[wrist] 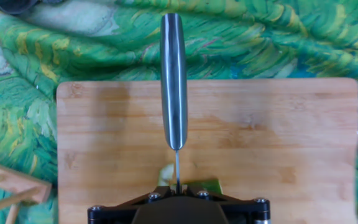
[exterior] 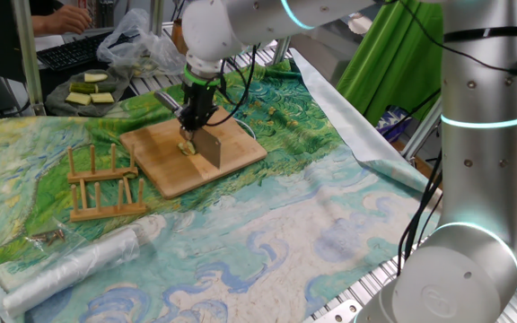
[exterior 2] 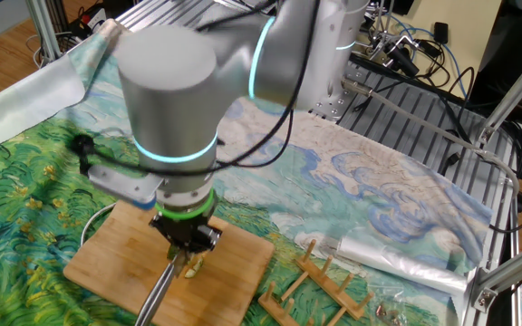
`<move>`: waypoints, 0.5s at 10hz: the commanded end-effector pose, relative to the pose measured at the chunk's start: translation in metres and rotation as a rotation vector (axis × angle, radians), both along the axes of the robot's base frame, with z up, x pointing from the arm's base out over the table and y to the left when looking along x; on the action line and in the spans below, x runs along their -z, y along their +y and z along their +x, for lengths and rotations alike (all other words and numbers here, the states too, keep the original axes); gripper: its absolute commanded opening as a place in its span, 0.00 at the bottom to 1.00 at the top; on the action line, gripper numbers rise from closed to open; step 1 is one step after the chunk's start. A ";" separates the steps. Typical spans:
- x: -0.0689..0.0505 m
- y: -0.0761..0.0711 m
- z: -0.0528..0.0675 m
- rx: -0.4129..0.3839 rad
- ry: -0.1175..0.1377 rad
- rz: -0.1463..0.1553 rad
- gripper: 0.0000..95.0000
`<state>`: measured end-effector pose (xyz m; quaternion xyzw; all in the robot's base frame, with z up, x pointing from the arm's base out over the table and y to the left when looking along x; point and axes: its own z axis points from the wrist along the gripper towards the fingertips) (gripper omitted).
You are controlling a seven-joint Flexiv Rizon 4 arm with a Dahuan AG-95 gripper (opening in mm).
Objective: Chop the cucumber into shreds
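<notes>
- The tool [exterior: 196, 115] points straight down over the board [exterior: 155, 157], its jaws closed on a knife [exterior: 210, 148]; the blade hangs broadside below it, edge down, so a plain drop makes the cut.
- In the hand view the knife's handle [wrist: 173, 81] runs up toward 12 o'clock along the board's midline, and the blade shows only as a thin line, seen from its spine. That puts the cutting line square across whatever lies beneath.
- The cucumber [wrist: 205, 185] sits at the 6 o'clock edge of that view, just right of the blade line, with a pale piece [wrist: 166, 173] just left of it. I read the piece as one of the shreds, though it is too hidden by the tool to be sure.
- In the fixed view the cucumber [exterior: 187, 146] lies near the board's centre, beside the blade and under the tool.
- The board rests on the cloth-covered counter [exterior: 267, 224], with a wooden rack [exterior: 104, 184] at its 8 o'clock, well clear of the cutting.
- My judgement: chopping is in hand, the blade lifted between strokes.
</notes>
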<state>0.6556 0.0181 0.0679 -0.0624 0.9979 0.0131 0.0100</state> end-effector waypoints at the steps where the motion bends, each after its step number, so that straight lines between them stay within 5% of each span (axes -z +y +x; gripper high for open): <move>1: -0.007 -0.004 0.001 -0.009 0.002 -0.006 0.00; 5: -0.006 -0.007 0.001 -0.014 -0.008 -0.005 0.00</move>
